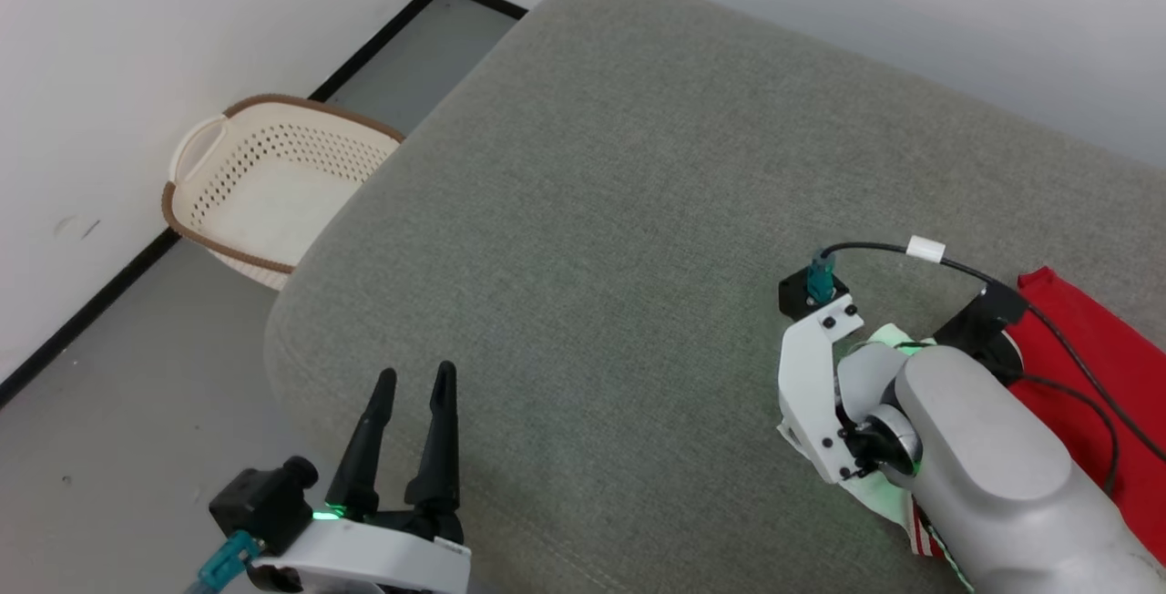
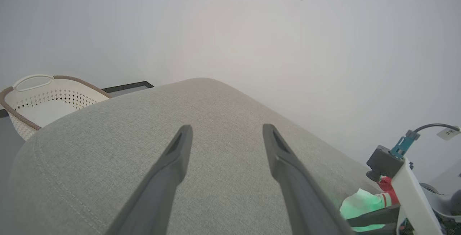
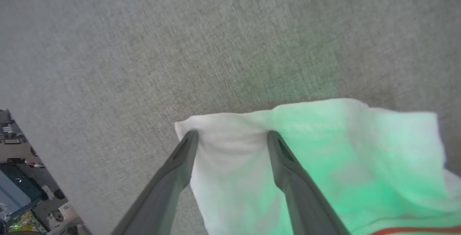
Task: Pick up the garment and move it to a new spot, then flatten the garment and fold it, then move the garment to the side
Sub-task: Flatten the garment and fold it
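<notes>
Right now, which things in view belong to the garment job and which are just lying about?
Job: garment; right hand, open at its white sleeve end; left hand, open; grey cushion underneath.
Lying about: white basket on the floor beside the cushion.

Soft, even light with no hard shadows.
A green glow tints the white shirt (image 3: 324, 163) between and beside the jaws.
</notes>
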Available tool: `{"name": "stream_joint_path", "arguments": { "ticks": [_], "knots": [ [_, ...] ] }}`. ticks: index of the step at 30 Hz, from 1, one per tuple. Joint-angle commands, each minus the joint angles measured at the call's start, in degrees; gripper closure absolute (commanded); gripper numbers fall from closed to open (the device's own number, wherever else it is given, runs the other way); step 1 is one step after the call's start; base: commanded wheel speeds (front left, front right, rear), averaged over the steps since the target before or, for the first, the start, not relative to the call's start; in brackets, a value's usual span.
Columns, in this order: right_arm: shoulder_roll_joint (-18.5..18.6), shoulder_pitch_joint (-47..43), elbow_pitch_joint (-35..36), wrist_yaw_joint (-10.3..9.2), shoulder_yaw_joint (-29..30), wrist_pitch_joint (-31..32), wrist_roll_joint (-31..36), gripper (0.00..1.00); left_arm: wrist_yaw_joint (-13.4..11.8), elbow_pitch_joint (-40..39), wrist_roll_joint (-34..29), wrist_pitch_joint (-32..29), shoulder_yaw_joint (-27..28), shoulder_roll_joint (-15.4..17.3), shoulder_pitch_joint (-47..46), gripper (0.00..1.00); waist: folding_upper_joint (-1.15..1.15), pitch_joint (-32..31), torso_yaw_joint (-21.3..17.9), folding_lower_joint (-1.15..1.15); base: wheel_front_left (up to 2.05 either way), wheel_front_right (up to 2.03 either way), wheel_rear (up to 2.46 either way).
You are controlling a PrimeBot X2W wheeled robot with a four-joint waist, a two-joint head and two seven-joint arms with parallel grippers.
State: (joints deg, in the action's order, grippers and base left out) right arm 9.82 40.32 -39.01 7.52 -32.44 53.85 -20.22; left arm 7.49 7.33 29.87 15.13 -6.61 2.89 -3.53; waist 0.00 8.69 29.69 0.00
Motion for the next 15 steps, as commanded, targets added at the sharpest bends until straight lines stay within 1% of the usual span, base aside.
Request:
{"name": "stream_joint_path", "arguments": {
  "ticks": [1,2,8,15],
  "knots": [
    [-0.3,0.0,-2.5,-0.06,-0.6,-1.2,-0.6,0.92,0.0,-0.2,0.4,0.0,0.0,0.0,-0.4,0.00,0.00,0.6,0.2,0.00,0.00,0.00,0.00],
    [-0.3,0.3,-3.4,-0.06,-0.8,-1.6,-0.7,1.00,0.0,-0.1,0.4,0.0,-0.1,0.0,-0.5,0.00,0.00,0.7,0.2,0.00,0.00,0.00,0.00],
    [0.1,2.9,-5.6,-0.05,-1.7,-3.8,-2.4,1.00,0.0,0.3,0.5,0.0,-0.3,0.0,-0.8,0.00,0.00,0.3,0.0,0.00,0.00,0.00,0.00],
    [0.8,4.8,-4.2,-0.06,-1.1,-7.9,-5.2,1.00,0.0,1.3,-0.6,0.0,-1.1,0.0,-1.2,0.00,0.00,-1.1,-0.6,0.00,0.00,0.00,0.00]
  ]
}}
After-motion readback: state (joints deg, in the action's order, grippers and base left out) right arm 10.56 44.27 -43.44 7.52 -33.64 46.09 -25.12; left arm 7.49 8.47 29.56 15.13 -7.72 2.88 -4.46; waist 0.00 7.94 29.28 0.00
